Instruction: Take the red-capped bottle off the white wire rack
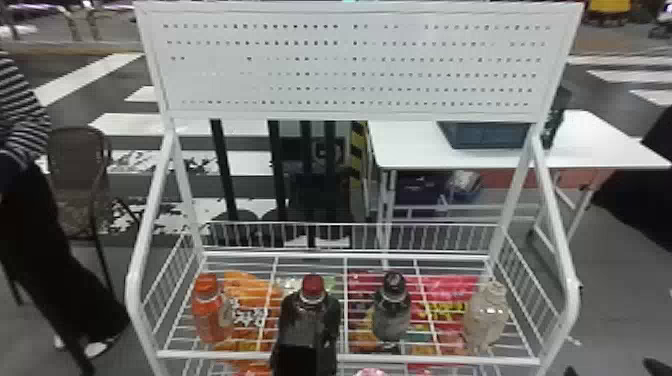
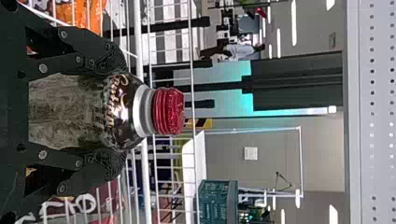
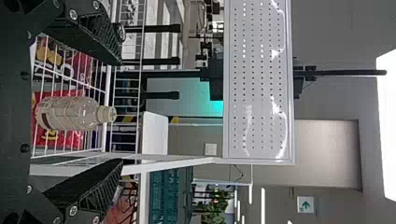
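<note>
The left claw (image 1: 309,311) is clamped on the red-capped bottle (image 1: 313,285) near the white wire rack's (image 1: 425,359) front edge; the right claw's (image 3: 122,112) fingers stand apart

The left claw (image 1: 310,306) is closed in a grip, the right claw (image 3: 120,112) spread wide.

pale script (image 2: 116,100) on the red-capped bottle (image 2: 65,112); white characters (image 1: 250,316) on the orange packet (image 1: 250,289); green-arrow sign (image 3: 306,204) on the wall (image 3: 334,203).
</note>
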`<state>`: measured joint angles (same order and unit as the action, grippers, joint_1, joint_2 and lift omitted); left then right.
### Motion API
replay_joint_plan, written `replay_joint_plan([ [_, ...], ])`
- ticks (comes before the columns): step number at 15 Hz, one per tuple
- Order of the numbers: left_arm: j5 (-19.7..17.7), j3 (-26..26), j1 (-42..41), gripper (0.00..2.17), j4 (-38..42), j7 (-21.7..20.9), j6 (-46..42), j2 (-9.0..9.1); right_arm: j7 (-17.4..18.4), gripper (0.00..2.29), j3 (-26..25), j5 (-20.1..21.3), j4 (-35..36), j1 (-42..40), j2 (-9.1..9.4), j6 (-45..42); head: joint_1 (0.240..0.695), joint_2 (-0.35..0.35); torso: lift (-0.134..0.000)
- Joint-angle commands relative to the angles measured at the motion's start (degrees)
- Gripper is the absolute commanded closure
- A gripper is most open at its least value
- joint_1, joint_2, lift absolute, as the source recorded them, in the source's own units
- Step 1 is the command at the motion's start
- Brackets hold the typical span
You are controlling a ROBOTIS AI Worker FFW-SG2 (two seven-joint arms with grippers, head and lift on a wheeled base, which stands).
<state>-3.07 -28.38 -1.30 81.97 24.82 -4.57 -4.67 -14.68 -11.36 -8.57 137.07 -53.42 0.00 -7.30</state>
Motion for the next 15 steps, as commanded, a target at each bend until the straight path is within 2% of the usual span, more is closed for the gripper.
replay_joint_plan([
  [1, 1.05, 0.08, -3.62, 1.71, 8.73, 0.23, 5.23, -1.4, 0.0, 0.15, 0.28, 0.04, -0.31, 0.51, 0.05, 0.23, 0.499, 0.0, 0.0],
  [3, 2.98, 0.25, -7.22, 1.71, 19.45, 1.02, 14.73, -3.68, 0.0, 0.15, 0.55, 0.22, -0.31, 0.86, 0.05, 0.76, 0.499, 0.0, 0.0],
  [5, 2.9, 3.06, -11.26, 1.71, 29.3, 0.93, 17.72, -5.62, 0.0, 0.15, 0.55, 0.48, -0.31, 1.21, 0.05, 0.93, 0.499, 0.0, 0.0],
  [9, 1.84, 10.01, -17.59, 1.71, 44.33, -0.21, 24.4, -7.72, 0.0, 0.15, 1.25, 0.83, 0.04, 1.92, 0.05, 3.22, 0.499, 0.0, 0.0],
  [12, -1.32, 17.74, -22.51, 1.71, 52.41, -2.67, 26.68, -8.87, 0.0, 0.15, 1.6, 1.19, -0.05, 2.18, 0.05, 3.39, 0.499, 0.0, 0.0],
  [15, -5.89, 25.74, -27.17, 1.71, 56.46, -6.54, 28.09, -8.96, 0.0, 0.15, 1.86, 1.36, -0.22, 2.44, 0.05, 3.57, 0.499, 0.0, 0.0],
])
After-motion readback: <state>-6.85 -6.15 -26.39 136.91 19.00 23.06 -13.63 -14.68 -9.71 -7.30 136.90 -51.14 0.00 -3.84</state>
